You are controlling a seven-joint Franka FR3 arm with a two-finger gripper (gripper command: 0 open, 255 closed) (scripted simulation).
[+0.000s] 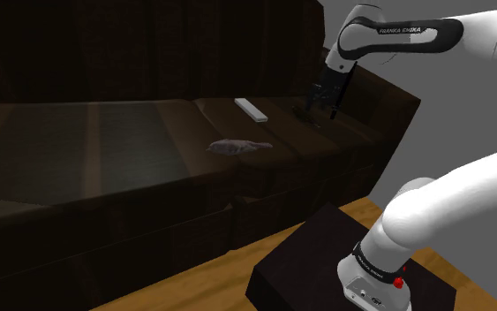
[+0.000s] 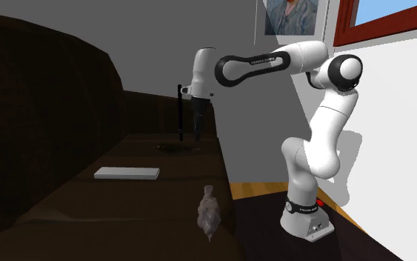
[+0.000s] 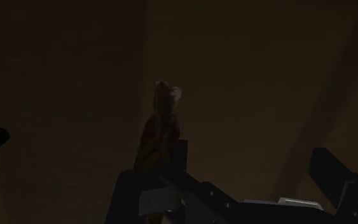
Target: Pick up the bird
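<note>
One bird (image 1: 237, 147) lies well apart from the end effector (image 1: 323, 112).

Shoulder camera beside the stand (image 1: 312, 258), second camera lengthwise along the same sofa (image 2: 51, 111)
</note>
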